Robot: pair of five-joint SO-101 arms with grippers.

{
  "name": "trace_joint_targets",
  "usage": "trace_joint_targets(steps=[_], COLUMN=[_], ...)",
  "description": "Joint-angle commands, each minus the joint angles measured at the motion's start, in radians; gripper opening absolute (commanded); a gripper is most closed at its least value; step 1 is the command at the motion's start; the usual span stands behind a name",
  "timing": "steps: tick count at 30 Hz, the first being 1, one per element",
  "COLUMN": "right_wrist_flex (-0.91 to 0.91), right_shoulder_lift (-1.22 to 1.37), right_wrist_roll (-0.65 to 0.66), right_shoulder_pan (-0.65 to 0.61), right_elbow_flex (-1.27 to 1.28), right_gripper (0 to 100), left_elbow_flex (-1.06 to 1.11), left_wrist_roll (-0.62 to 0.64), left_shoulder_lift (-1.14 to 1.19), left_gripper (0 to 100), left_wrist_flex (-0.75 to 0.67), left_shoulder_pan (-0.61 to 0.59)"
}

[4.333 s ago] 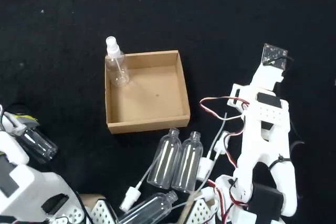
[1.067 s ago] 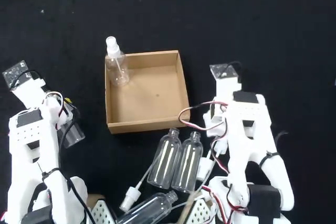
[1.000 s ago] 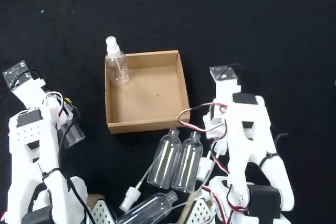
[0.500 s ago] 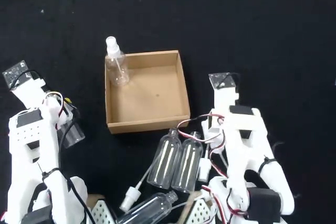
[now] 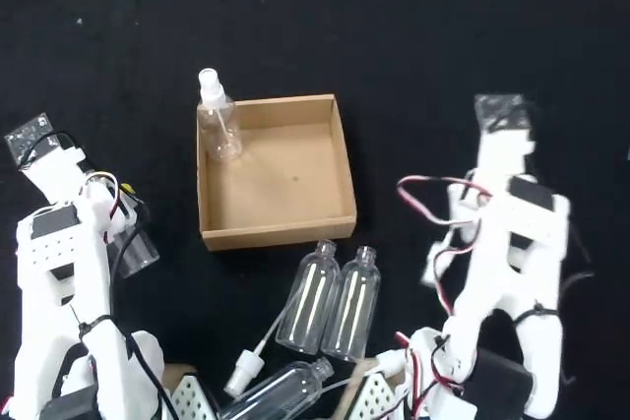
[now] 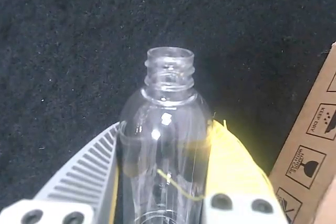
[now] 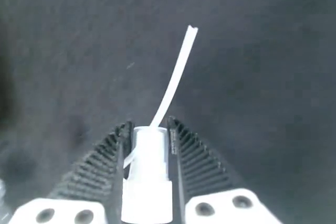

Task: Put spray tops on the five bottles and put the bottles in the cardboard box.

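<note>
Left of the cardboard box (image 5: 278,233): left hand (image 6: 165,129) clamped on uncapped bottle (image 6: 169,103), open neck pointing away from wrist. Right of box, well apart: right hand (image 7: 149,129) gripping spray top (image 7: 147,182), dip tube (image 7: 176,72) leading outward. Box between the two.

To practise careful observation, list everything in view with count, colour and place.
cardboard box: one, brown, mid-table.
capped bottle: one, clear with white top, at the box's far left corner.
uncapped bottles: three, clear, lying in front of the box.
loose spray tops: two, white, beside the lying bottles.
table: one, black.
left hand: one, grey and yellow, shut on held bottle, clear, left of the box.
right hand: one, dark, shut on held spray top, white.
</note>
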Motion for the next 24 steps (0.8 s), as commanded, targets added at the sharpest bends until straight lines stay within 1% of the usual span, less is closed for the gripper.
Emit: trace_joint_targets(steps=[1,4,7,9,12,13,15,22,24], right_wrist_flex=[-0.176,-0.307,-0.385,-0.390,-0.368,-0.347,-0.278,0.043,0.126], right_shoulder_lift=[-0.012,0.036,0.119,0.171,0.226,0.231,0.229,0.229,0.229], right_wrist_roll=[0.055,0.083,0.084,0.074,0.080,0.084,0.087,0.091,0.123], right_shoulder_pan=[0.098,0.141,0.186,0.204,0.210,0.212,0.224,0.278,0.296], right_elbow_flex=[-0.062,-0.001,0.027,0.022,-0.005,-0.022,-0.071,-0.320,-0.352], right_gripper=[1.1,1.5,1.8,6.7,18.2,21.0,23.0,16.8,14.9], left_elbow_flex=[-0.002,-0.001,-0.001,-0.001,-0.001,-0.001,-0.001,-0.001,-0.001], left_wrist_roll=[0.008,0.008,0.008,0.008,0.008,0.008,0.008,0.008,0.008], left_shoulder_lift=[-0.040,-0.040,-0.040,-0.040,-0.040,-0.040,-0.040,-0.040,-0.040], left_gripper=[3,3,3,3,3,3,3,3,3], left_wrist_flex=[-0.020,-0.020,-0.020,-0.020,-0.020,-0.020,-0.020,-0.020,-0.020], left_shoulder_pan=[0.002,0.002,0.002,0.002,0.002,0.002,0.002,0.002,0.002])
